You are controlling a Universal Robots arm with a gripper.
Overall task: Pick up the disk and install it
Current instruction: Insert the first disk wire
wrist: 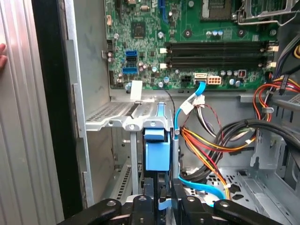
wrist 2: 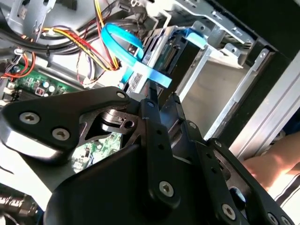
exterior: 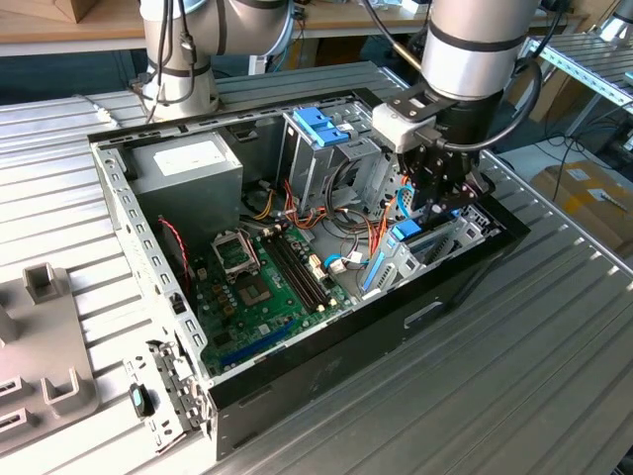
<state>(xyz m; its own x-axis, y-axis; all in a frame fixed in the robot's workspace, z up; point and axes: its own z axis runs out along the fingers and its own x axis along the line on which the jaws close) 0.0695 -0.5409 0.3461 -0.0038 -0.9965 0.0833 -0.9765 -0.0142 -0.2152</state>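
Observation:
The disk (exterior: 406,234) stands on edge in a metal bay at the front corner of the open computer case (exterior: 326,356), on the exterior view's right. Its light blue carrier rail (wrist: 154,154) sits in the bay's slot. In the second wrist view the disk's dark body (wrist 2: 176,51) runs down into the bay. My gripper (exterior: 435,203) hangs straight above it. In both wrist views the black fingers (wrist: 185,206) stand close together on the disk's near edge, so the gripper (wrist 2: 164,101) is shut on it. A flat blue cable (wrist 2: 126,47) loops right beside the disk.
The green motherboard (exterior: 262,282) lies on the case floor, with orange and yellow cables (wrist: 211,145) beside the bay. A blue bracket (exterior: 321,124) tops the drive cage. A power supply (exterior: 188,163) sits at the back. A person's hand (wrist 2: 276,164) rests by the case wall.

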